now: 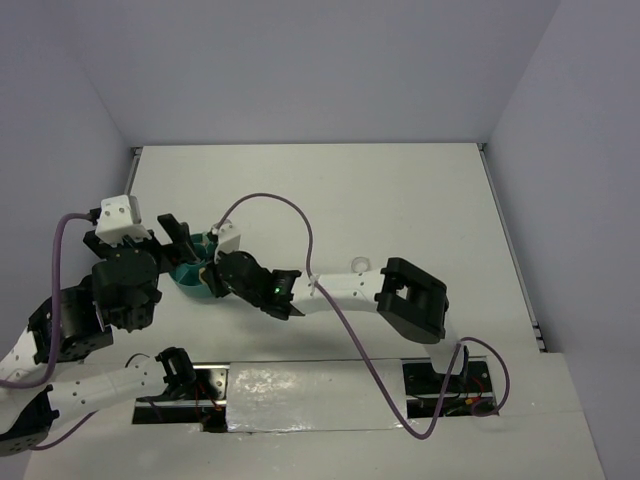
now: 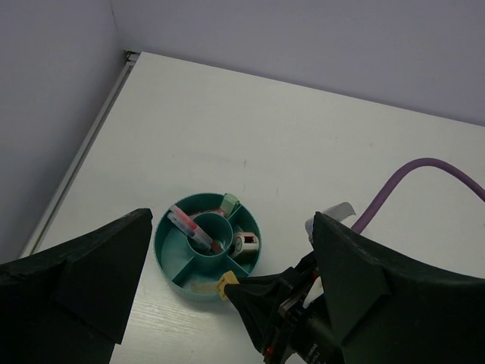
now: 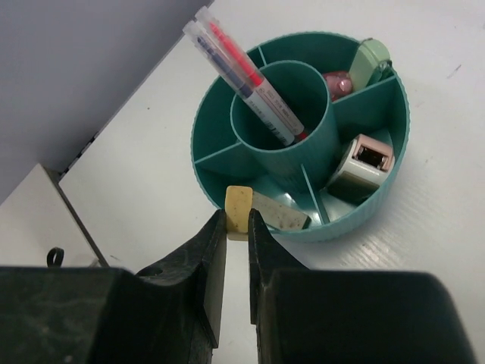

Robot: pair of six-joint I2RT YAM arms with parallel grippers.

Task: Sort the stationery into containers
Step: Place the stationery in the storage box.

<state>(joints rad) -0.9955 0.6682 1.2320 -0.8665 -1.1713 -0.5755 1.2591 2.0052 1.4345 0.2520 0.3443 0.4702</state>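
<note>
A: When the overhead view is read, the teal organizer (image 1: pixel 190 272) is found on the white counter (image 1: pixel 400 200), toward its left side and largely covered by both arms. The right hand (image 1: pixel 213 277) is reached across to the organizer's right rim. The left hand (image 1: pixel 172 235) is placed at its far-left side. A clear tape ring (image 1: pixel 360 265) is noted flat on the counter, well apart to the right.

B: Hand states from that view?

A: They cannot be told there. In the left wrist view, the left hand (image 2: pixel 231 220) is recorded wide open with nothing held. Its fingers (image 2: pixel 98 265) are spread to either side of the organizer (image 2: pixel 165 254) below. The tan nub (image 2: pixel 226 283) is seen pinched at the tips of the right hand (image 2: pixel 236 292), at the organizer's near rim.

B: Right wrist view?

A: The right hand (image 3: pixel 237 227) is closed on the tan nub (image 3: pixel 238 206), fingers nearly together, and the nub is held at the rim of the organizer (image 3: pixel 402 114). Two thin pens (image 3: pixel 250 83) are stood tilted in the centre cup. The grey block (image 3: pixel 282 212) is lying in the outer compartment just beside the nub; whether the two touch cannot be told. The pink-white clip (image 3: pixel 362 163) is logged in the next compartment to the right. The mint-green tube (image 3: pixel 369 61) and pink stick (image 3: pixel 337 83) are together in the one beyond.
</note>
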